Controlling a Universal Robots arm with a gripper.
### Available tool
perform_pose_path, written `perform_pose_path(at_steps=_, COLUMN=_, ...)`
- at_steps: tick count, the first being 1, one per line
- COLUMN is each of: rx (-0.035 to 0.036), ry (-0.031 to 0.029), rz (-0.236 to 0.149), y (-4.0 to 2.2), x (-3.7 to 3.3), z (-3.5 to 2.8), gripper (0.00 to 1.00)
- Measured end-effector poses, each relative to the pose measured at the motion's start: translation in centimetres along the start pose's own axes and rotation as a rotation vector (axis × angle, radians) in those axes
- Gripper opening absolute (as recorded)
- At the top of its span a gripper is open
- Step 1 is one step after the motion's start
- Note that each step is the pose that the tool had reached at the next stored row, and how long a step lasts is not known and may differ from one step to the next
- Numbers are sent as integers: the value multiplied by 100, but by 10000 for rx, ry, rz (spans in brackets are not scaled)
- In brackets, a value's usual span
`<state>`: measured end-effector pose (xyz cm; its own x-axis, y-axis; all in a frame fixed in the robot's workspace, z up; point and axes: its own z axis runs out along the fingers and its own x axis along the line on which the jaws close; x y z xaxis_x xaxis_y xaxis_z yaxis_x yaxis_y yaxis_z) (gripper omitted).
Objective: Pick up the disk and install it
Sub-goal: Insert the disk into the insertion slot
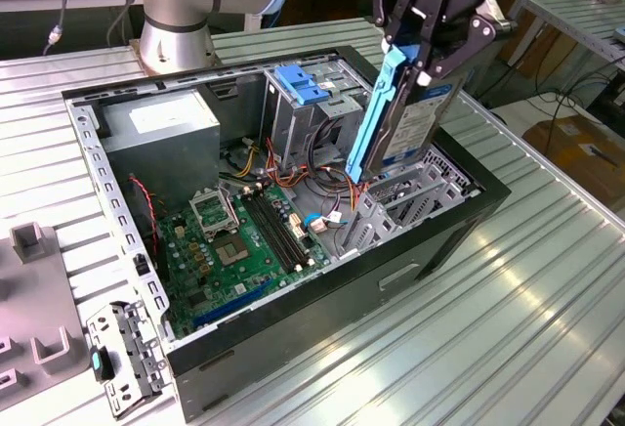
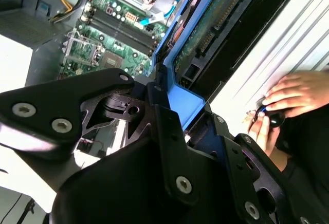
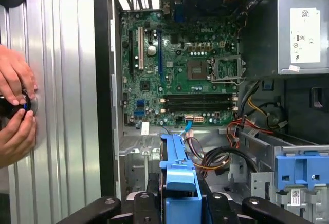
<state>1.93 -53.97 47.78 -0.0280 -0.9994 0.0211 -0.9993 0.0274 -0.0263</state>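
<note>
One claw (image 1: 420, 63) is clenched on the upper end of the disk (image 1: 418, 128). The disk hangs on edge, slightly tilted, over the open computer case (image 1: 322, 319) at its grey drive cage (image 1: 430, 190). Whether the disk's lower end touches the cage is hard to tell. A person's hands (image 3: 15, 80) rest on the ribbed metal table (image 1: 547, 279) beside the case.

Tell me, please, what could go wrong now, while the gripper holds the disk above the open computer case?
1. The gripper holds the disk on edge, tilted, by its upper end; it could slip or swing.
2. Loose cables lie in the case under the disk; they might be snagged or pinched.
3. A person's hand is over the table beside the case, possibly close to the gripper's path.
</note>
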Motion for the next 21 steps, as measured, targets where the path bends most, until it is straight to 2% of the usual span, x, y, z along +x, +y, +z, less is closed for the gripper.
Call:
perform_pose_path(at_steps=3, rx=-4, ry=1, rz=0, y=-117, x=1, z=21, gripper=37)
perform_pose_path(at_steps=6, rx=-6, ry=3, rz=0, y=-195, x=13, z=46, gripper=37)
perform_pose_path(at_steps=9, rx=-6, ry=0, rz=13, y=-221, x=55, z=81, gripper=37)
perform_pose_path(at_steps=11, rx=-6, ry=-3, rz=15, y=-239, x=117, z=126, gripper=37)
perform_pose_path(at_steps=16, rx=-56, ry=3, rz=14, y=-271, x=115, z=204, gripper=37)
perform_pose_path(at_steps=21, rx=-83, ry=3, rz=13, y=-302, x=114, z=240, gripper=37)
